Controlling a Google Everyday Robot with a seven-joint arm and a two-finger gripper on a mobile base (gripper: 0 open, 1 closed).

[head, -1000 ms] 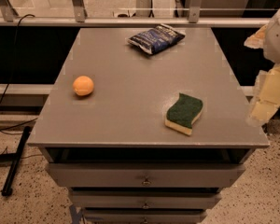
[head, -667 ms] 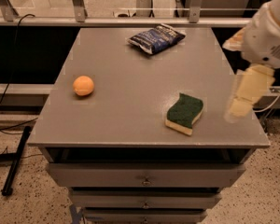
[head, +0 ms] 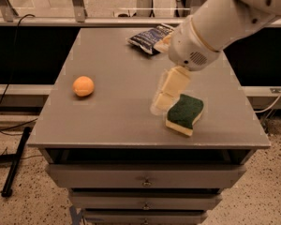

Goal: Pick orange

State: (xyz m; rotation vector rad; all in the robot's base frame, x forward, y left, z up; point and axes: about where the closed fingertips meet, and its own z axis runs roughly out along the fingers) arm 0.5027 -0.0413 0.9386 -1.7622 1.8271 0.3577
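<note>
The orange (head: 83, 86) is a small round orange fruit lying on the left side of the grey table (head: 117, 111), near its left edge. My gripper (head: 163, 101) hangs from the white arm that reaches in from the upper right. It is above the table's middle right, just left of the green-and-yellow sponge (head: 184, 114). It is well to the right of the orange and apart from it. It holds nothing that I can see.
A dark blue snack bag (head: 149, 37) lies at the back of the table, partly behind the arm. The table is a drawer cabinet with drawers (head: 145, 182) facing the camera. A black cable and a stand leg (head: 14, 161) are on the floor at the left.
The arm has swung in from the right edge of the view toward the table's middle. The gripper is now left of the sponge. The orange, sponge and bag have not moved.
</note>
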